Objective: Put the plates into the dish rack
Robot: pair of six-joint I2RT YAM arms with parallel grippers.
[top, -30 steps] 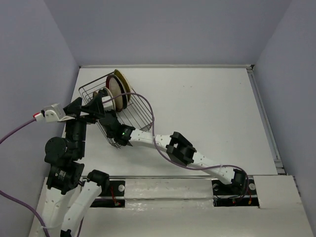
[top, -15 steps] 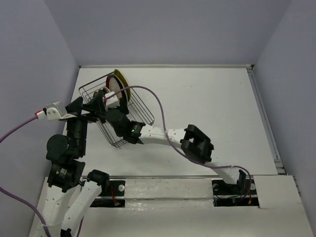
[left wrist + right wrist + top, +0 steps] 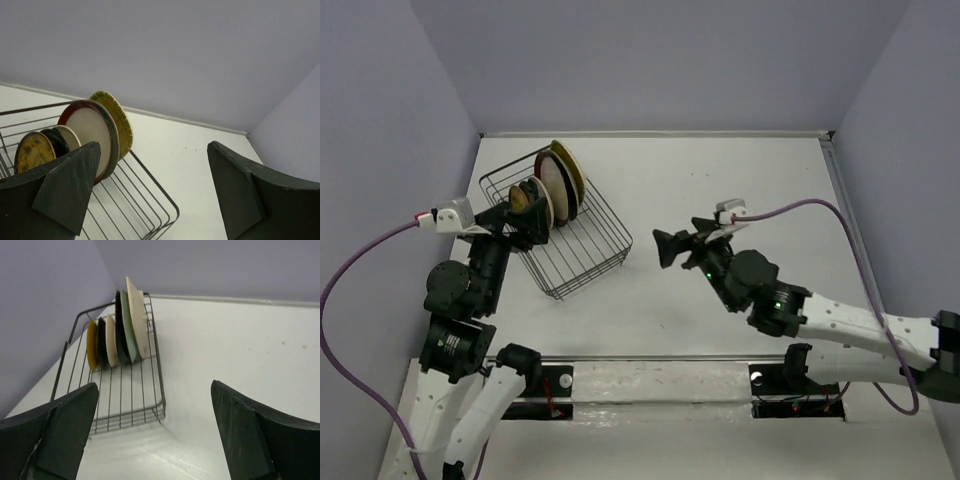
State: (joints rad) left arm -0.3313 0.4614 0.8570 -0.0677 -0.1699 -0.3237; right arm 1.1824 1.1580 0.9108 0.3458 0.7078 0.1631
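**White table (image 3: 750, 180): right arm clear of rack**

The right gripper (image 3: 663, 249) has withdrawn well to the right of the dark wire dish rack (image 3: 590, 250), jaws spread and empty. The left gripper (image 3: 153, 146) hovers at the rack's left edge, jaws apart. Six mixed plates (image 3: 552, 185) stand upright in the rack's far end, so loading looks done.

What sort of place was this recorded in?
Probably a lab test booth, not a kitchen: plain lilac walls close around a white table holding a dish rack, and robot arms are bolted at its edge.
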